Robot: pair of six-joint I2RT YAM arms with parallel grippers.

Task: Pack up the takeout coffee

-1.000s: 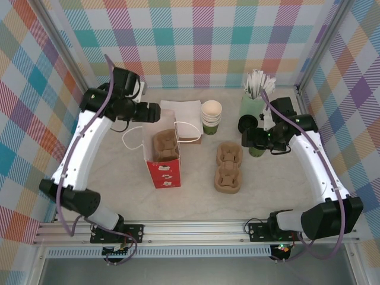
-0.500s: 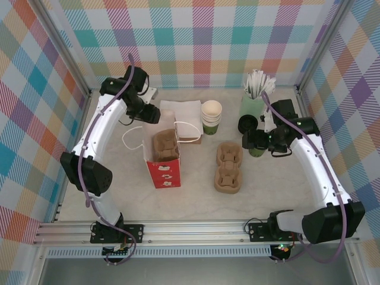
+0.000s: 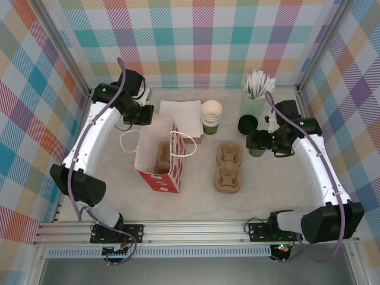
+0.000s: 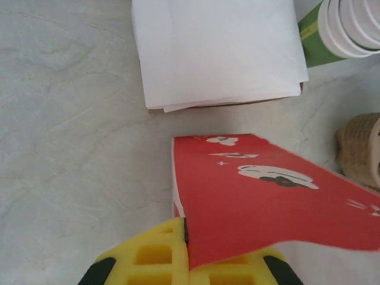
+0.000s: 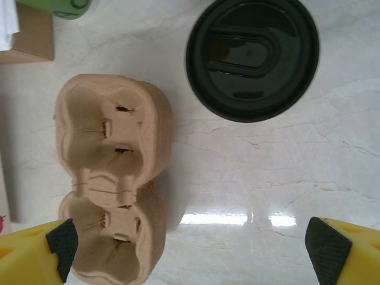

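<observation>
My left gripper [image 3: 144, 117] [image 4: 189, 252] is shut on the top edge of the red paper bag [image 3: 172, 175] [image 4: 267, 202], which leans tilted with its mouth open. A brown cup carrier [image 3: 162, 155] sits inside the bag. The takeout coffee [image 3: 257, 152] shows as a dark green bit mostly hidden under my right gripper [image 3: 256, 142]. In the right wrist view the right gripper [image 5: 190, 249] is open, with bare table between its yellow fingers [image 5: 35, 246]. A black lid [image 3: 247, 123] [image 5: 252, 56] lies just beyond it.
A second brown carrier [image 3: 228, 167] [image 5: 110, 172] lies mid-table. The nested cup stack [image 3: 211, 116] [image 4: 350, 27] and white napkins [image 3: 181, 110] [image 4: 217, 53] are behind the bag. A pale green tumbler of white sticks [image 3: 252, 102] stands at the back right.
My left gripper closed on the bag's top edge. The bag went from upright to tilted, its mouth wider and its base shifted. The right arm barely moved.
</observation>
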